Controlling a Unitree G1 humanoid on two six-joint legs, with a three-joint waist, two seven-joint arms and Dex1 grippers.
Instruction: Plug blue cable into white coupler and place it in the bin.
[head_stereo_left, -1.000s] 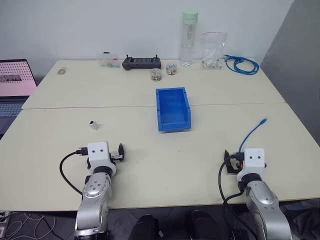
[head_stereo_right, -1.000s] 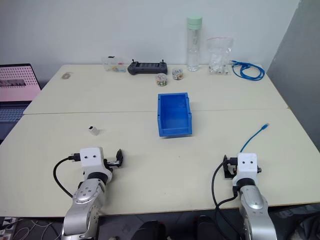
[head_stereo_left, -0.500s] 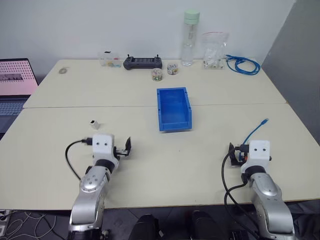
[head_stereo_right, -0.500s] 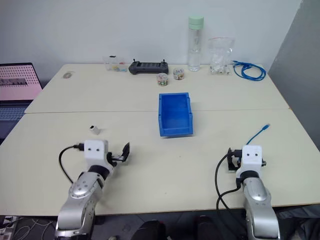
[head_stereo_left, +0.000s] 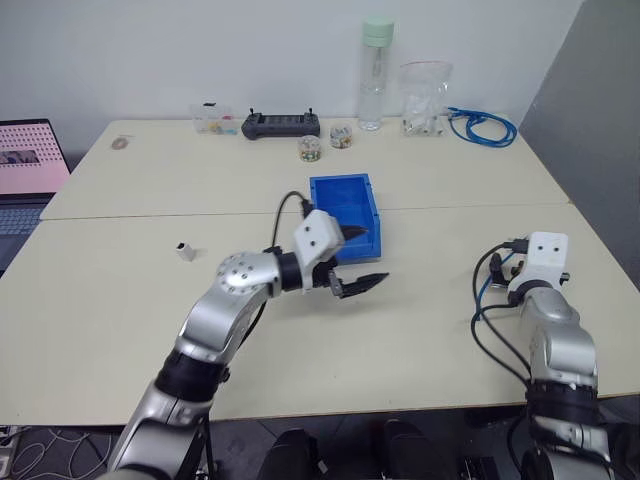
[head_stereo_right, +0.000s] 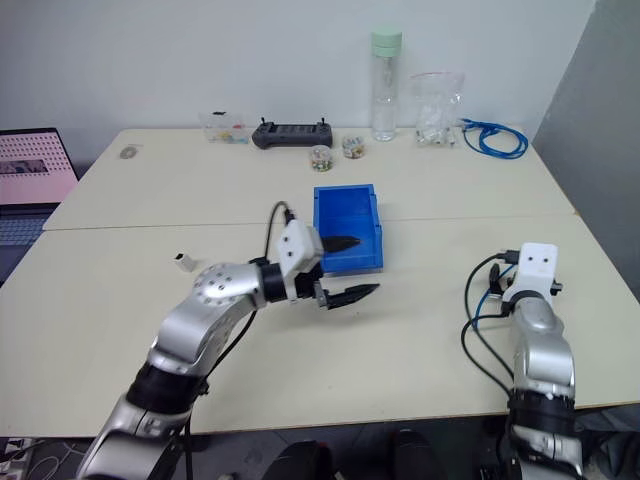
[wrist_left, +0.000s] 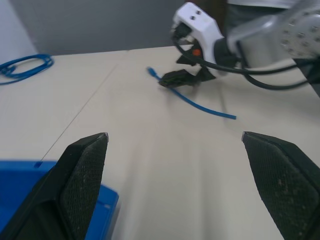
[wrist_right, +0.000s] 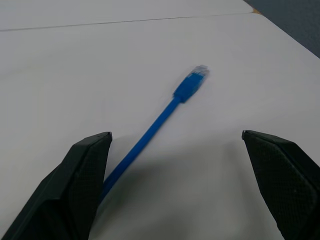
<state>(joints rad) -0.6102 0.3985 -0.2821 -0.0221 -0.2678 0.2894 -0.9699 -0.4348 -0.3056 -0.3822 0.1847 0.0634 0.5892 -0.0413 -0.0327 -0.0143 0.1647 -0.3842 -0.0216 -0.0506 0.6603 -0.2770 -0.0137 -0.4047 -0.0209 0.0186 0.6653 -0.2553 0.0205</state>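
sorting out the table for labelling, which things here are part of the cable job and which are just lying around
Job: blue cable, white coupler, bin.
Lying about: laptop, controller, bottle, plastic bag, coiled blue cable, two small jars.

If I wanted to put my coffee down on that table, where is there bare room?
Bare tabletop lies between the white coupler and the laptop, and behind the bin before the back row. It is crowded along the wall: remote, jars, bottle, bag, coiled cable. The blue cable lies by the right gripper.
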